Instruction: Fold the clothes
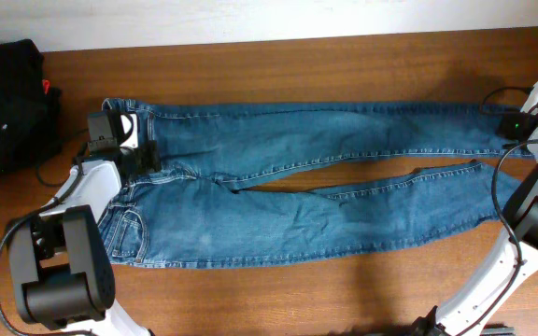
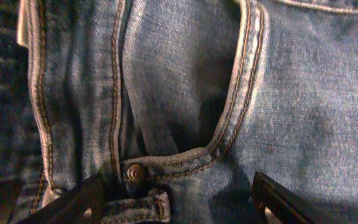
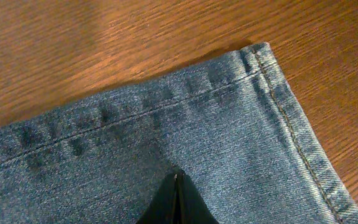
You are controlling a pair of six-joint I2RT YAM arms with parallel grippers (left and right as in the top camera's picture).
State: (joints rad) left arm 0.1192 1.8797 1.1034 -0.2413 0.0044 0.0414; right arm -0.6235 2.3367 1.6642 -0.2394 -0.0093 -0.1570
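Note:
The blue denim jeans [image 1: 250,224] lie flat on the wooden table, waist at the left and both legs stretched to the right. My left gripper [image 1: 141,157] is over the waistband near a front pocket. In the left wrist view it [image 2: 179,205] is open, its fingers straddling the pocket's rivet and denim [image 2: 303,112]. My right gripper [image 1: 521,126] is at the hem of the far leg. In the right wrist view its fingers [image 3: 177,180] are shut together, tips against the denim [image 3: 229,124] just inside the hem corner, with no cloth visibly pinched.
A black garment pile [image 1: 3,103] with a small red tag [image 1: 47,87] sits at the back left corner. Bare wooden table [image 1: 297,299] runs along the front edge and behind the jeans. Cables trail from both arms.

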